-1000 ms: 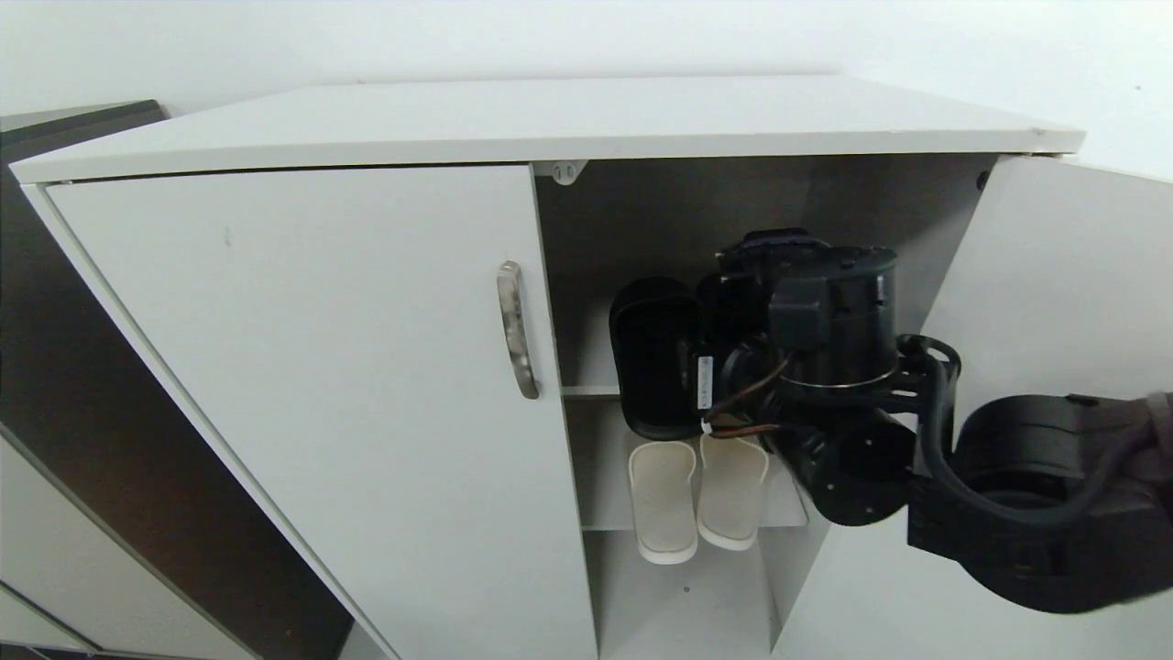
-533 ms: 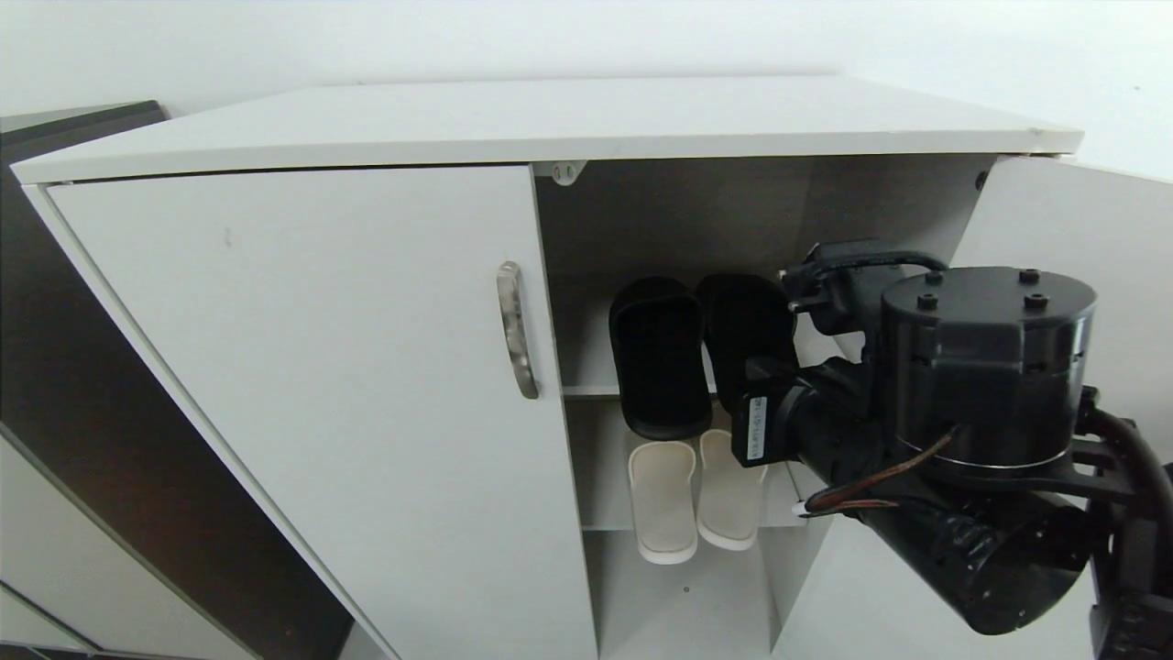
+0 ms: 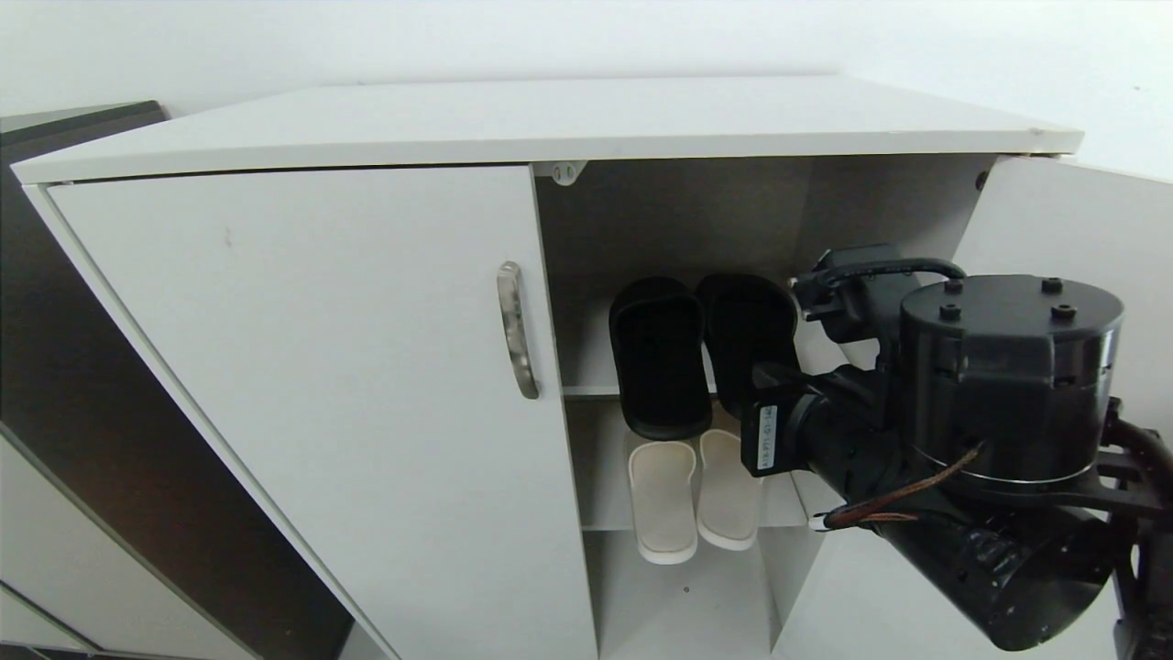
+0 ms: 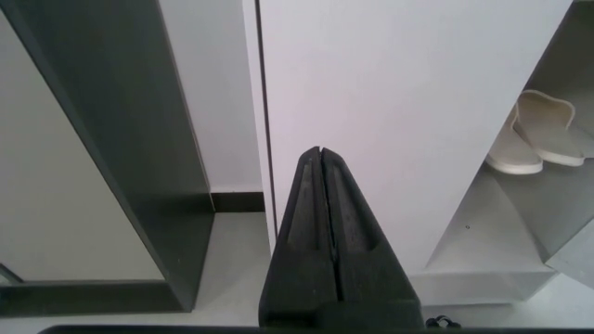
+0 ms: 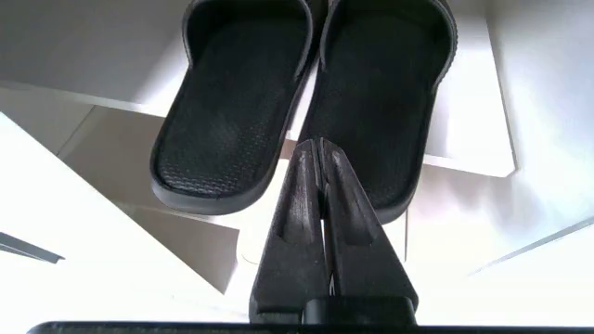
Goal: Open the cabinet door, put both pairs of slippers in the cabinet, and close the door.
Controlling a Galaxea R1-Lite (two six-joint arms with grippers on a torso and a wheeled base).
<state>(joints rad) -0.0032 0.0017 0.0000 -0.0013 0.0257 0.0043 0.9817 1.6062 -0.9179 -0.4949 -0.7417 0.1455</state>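
Head view: we record the cabinet (image 3: 550,115) with its right door (image 3: 1054,229) open and its left door (image 3: 321,385) shut. The black slippers (image 3: 662,362) sit side by side on the upper shelf (image 3: 586,390), heels overhanging. The white slippers (image 3: 694,495) lie on the lower shelf (image 3: 600,513). The right gripper (image 5: 320,158) hangs just before the black pair, fingers pressed together, empty. The left gripper (image 4: 320,162) is likewise closed and empty, outside the left door.

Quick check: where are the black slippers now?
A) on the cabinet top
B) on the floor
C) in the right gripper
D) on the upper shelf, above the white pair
D: the black slippers lie on the upper shelf, white slippers beneath, and the right gripper is shut, holding nothing.
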